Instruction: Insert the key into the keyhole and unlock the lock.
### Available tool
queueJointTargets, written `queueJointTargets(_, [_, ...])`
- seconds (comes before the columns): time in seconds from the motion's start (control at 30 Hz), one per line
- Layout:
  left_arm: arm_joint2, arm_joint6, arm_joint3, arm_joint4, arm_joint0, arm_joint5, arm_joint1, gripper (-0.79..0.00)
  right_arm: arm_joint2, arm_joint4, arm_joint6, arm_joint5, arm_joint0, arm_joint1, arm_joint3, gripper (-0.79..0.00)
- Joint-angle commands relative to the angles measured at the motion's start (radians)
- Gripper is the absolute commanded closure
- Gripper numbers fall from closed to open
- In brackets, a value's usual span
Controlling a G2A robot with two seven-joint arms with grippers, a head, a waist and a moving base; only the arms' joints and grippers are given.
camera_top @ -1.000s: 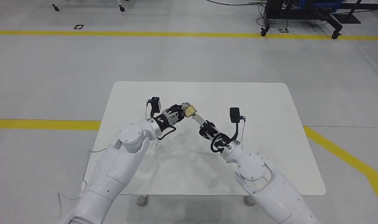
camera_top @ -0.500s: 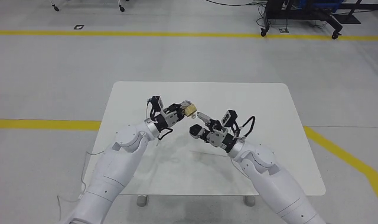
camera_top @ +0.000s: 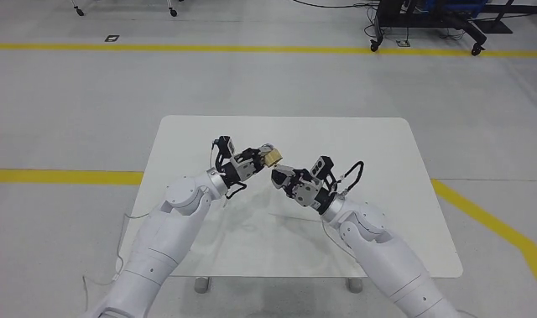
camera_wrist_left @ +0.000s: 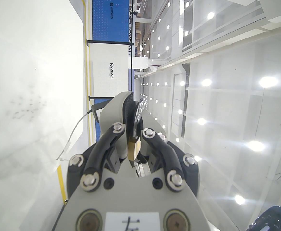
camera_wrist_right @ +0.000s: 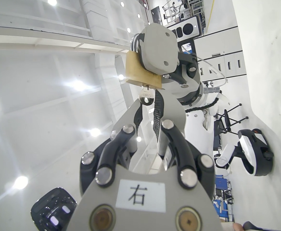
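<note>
A brass padlock hangs above the middle of the white table, with my left gripper shut on it. In the left wrist view the steel shackle and brass body sit between the fingers. From the right wrist view the padlock faces me bottom first, and a silver key sticks in its keyhole. My right gripper is just below the lock, and its fingers are closing on the key's head.
The table edges are far from both grippers. A yellow floor line runs beside the table. Wheeled stands sit far back in the room.
The right forearm swung outward and its wrist rolled over while the gripper stayed at the lock's underside. The left gripper and padlock barely moved.
</note>
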Motion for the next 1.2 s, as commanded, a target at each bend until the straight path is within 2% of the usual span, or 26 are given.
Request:
queueJointTargets(0.0, [-0.001, -0.004, 0.000, -0.001, 0.000, -0.003, 0.000, 0.000, 0.000, 0.012, 0.002, 0.007, 0.002, -0.002, 0.006, -0.092])
queueJointTargets(0.1, [-0.001, -0.012, 0.003, -0.001, -0.003, -0.008, -0.001, 0.000, 0.003, 0.022, 0.001, 0.013, 0.008, -0.005, 0.018, -0.071])
queueJointTargets(0.53, [-0.002, -0.016, 0.011, -0.008, -0.004, -0.005, -0.004, 0.000, 0.014, -0.010, 0.007, 0.010, 0.005, -0.010, 0.015, -0.185])
queueJointTargets(0.67, [-0.001, -0.022, 0.011, -0.005, -0.006, -0.004, -0.005, 0.000, 0.019, -0.023, -0.003, 0.008, 0.000, -0.011, 0.009, -0.148])
queueJointTargets(0.7, [-0.001, -0.022, 0.011, -0.005, -0.007, -0.004, -0.005, 0.000, 0.020, -0.024, -0.003, 0.009, 0.000, -0.011, 0.009, -0.077])
queueJointTargets(0.77, [0.000, -0.025, 0.012, -0.003, -0.007, -0.006, -0.006, 0.000, 0.023, -0.020, -0.002, 0.009, -0.003, -0.012, 0.011, 0.000])
queueJointTargets(1.17, [0.005, -0.046, -0.009, 0.058, -0.003, -0.050, -0.003, 0.000, 0.015, 0.122, 0.063, 0.033, 0.006, -0.030, 0.051, 0.000])
